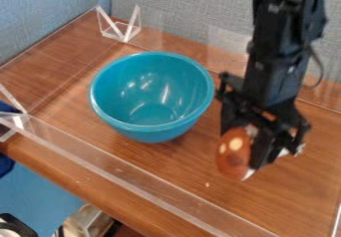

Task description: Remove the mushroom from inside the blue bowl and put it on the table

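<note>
A small toy mushroom with a glossy orange-brown rounded cap and short pale stem (234,153) hangs, cap toward the camera, in the black hand (253,131) above the brown polished wood-grain desk (173,181), outside the bowl and to its right in the frame. The round, deep, glossy turquoise-blue plastic bowl (152,97) sits upright on the desk, its smooth interior visible.

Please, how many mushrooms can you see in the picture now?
1. The mushroom is held in the gripper, in front and to the right of the blue bowl. The bowl's visible inside shows no other.
</note>
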{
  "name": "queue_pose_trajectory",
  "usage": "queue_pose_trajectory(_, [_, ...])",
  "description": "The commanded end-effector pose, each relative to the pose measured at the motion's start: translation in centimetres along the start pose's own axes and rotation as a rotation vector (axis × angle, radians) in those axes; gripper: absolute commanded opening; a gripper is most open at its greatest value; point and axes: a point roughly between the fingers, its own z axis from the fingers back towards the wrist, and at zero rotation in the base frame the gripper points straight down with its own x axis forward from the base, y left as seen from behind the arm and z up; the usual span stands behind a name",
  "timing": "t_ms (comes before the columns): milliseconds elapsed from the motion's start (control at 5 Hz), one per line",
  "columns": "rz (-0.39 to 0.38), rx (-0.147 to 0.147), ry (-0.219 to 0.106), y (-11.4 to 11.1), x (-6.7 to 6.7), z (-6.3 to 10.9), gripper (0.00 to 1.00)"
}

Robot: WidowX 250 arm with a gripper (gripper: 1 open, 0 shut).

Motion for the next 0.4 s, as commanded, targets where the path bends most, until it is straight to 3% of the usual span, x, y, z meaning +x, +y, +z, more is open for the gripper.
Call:
queue_pose_trajectory(0, [-0.007,0.011,-0.014,0.9,0.1,-0.4,0.00])
queue_pose_trajectory(200, [-0.016,0.017,-0.005,1.2,0.2,-1.5,0.00])
